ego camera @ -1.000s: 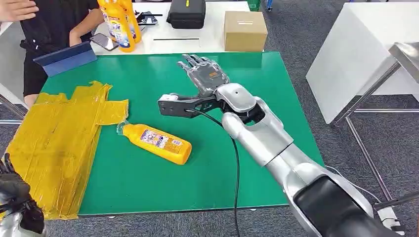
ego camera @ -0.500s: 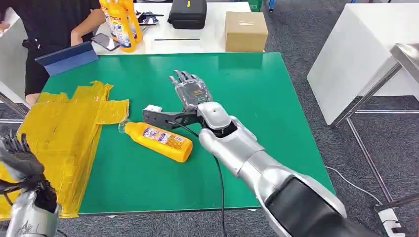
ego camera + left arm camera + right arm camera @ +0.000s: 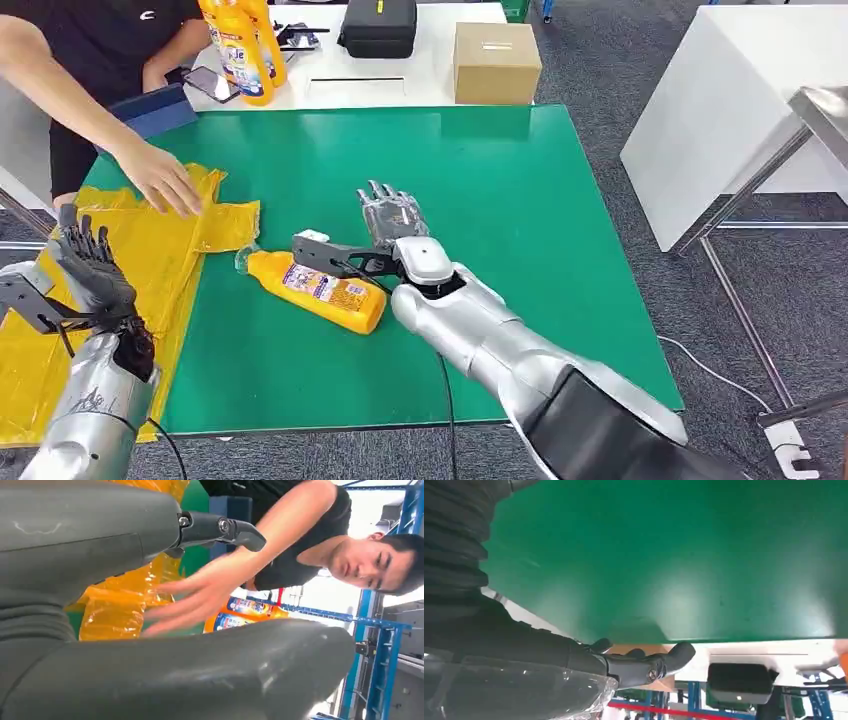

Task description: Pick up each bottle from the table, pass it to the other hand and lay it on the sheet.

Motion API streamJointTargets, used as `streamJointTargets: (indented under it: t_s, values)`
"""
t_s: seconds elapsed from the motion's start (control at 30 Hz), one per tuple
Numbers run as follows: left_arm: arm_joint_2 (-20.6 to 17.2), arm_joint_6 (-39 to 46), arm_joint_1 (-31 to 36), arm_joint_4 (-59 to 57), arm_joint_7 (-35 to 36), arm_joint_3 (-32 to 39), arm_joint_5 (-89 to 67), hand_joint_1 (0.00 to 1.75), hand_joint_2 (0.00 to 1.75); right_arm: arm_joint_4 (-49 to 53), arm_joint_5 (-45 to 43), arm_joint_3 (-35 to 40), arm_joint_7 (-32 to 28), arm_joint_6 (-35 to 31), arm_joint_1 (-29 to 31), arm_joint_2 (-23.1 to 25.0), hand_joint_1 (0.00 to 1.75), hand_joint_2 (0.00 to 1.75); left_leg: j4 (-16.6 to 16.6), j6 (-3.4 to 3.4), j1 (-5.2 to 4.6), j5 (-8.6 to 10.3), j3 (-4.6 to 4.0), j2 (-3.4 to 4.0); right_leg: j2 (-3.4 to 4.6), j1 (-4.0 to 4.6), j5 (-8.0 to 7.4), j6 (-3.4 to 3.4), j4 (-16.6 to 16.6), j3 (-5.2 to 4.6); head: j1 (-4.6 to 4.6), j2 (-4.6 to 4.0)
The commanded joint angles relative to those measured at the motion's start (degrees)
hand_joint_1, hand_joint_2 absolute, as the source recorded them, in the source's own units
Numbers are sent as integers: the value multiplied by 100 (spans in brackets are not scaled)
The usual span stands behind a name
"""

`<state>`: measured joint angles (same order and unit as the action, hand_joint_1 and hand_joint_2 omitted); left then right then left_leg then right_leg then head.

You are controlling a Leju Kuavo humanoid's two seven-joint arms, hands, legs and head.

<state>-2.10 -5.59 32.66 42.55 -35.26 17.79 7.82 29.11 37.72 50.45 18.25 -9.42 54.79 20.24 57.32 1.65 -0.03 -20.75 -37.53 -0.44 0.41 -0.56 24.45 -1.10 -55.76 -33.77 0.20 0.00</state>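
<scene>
An orange bottle (image 3: 318,289) lies on its side on the green counter (image 3: 560,200), its clear cap touching the edge of the crumpled yellow sheet (image 3: 120,290). The robot's right hand (image 3: 393,218) hovers just beside the bottle's far side, fingers spread and holding nothing. The left hand (image 3: 88,265) is raised over the sheet, also spread and empty. A person's hand (image 3: 160,180) moves above the sheet's far edge. The step appears to be the first pick-up. Next, the right hand likely needs to lower and wrap the bottle's body before passing it leftward.
</scene>
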Motion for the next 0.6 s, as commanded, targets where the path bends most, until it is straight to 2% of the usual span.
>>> streamJointTargets:
  t_s: [0.03,0.43,0.47,0.6]
  values:
    - [169,94,331,-459,-251,24,-87,0,0,-108,-745,1427,239,-36,224,-24,0,175,0,-13,-1,-11,28,-7,-16,0,16,7,-1,32,0,0]
    - [374,181,-10,418,12,334,-309,0,0,223,-1509,2406,405,139,131,-24,0,175,1,-10,3,-13,22,6,-4,0,13,6,1,25,0,0]
    - [398,181,-33,495,59,356,-339,0,0,226,-1548,2447,418,159,129,-24,0,0,-1,-10,3,-12,21,5,-4,0,12,5,2,25,0,0]
    - [543,147,-56,734,302,493,-520,0,0,206,-1682,2569,415,79,101,-24,0,0,-1,-7,4,-6,9,0,-8,2,7,4,3,14,2,0]
